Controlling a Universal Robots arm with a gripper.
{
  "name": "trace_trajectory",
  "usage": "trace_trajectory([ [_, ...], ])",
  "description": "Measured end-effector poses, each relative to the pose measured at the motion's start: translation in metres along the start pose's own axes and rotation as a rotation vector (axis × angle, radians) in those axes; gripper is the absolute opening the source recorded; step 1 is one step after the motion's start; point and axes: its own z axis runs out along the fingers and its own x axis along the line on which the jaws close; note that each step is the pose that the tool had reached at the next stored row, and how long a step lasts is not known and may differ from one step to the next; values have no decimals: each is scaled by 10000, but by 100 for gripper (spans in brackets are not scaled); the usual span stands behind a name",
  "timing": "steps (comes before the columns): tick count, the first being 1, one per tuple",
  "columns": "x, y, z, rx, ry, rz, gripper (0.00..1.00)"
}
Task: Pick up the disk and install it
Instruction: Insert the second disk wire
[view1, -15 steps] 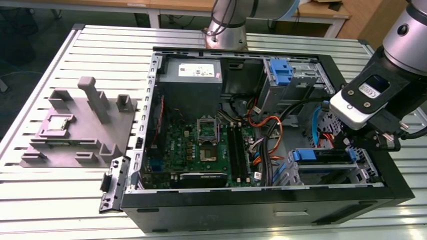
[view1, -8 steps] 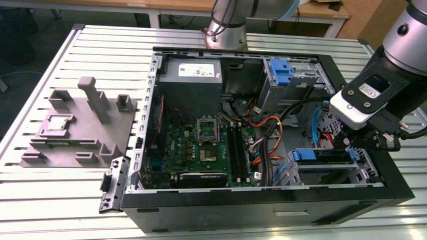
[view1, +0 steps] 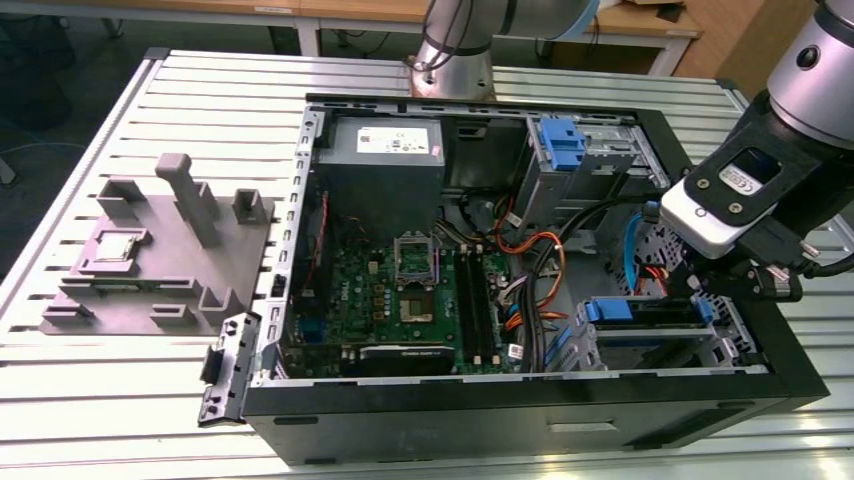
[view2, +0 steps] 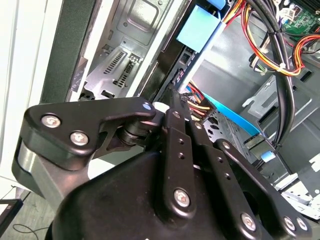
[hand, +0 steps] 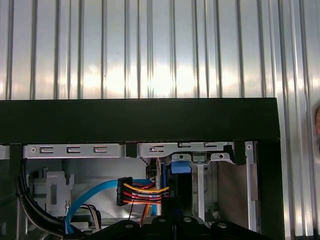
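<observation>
One open computer case (view1: 534, 405) lies on the slatted desk (view1: 120, 400), the disk (view1: 650, 318) seated in its drive bay with the blue carrier showing. The arm reaches down over it, pincer (view2: 176, 97) pressed together beside the disk.

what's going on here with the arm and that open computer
A robot arm has its gripper lowered into the open computer case, at the drive bay on the exterior view's right. A disk with a blue frame sits on edge in that bay right under the gripper. A grey fixture lies beside the case.
</observation>
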Motion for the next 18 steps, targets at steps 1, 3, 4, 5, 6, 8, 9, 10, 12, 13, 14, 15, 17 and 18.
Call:
trace_trajectory([
  [1, 0, 0, -6, 0, 1, 0, 10],
  [3, -1, 1, -25, 0, 1, 0, 10],
  [4, -1, 2, -33, 0, 1, 0, 10],
  [5, -1, 2, -39, 0, 0, 0, 10],
  [6, -1, 2, -42, 0, -1, 0, 10],
  [8, -1, 2, -46, 0, -4, 0, 10],
  [9, -2, 2, -50, 0, -9, 0, 10],
  [10, -1, 3, -52, 0, -11, -1, 10],
  [12, -2, 3, -58, -2, -54, -2, 10],
  [13, -2, 3, -58, -3, -58, -3, 10],
  [14, -2, 3, -58, -3, -63, -3, 10],
  [15, -2, 3, -58, -3, -69, -3, 10],
  [17, -2, 3, -58, -3, -86, -4, 10],
  [18, -2, 3, -58, -3, -92, -5, 10],
])
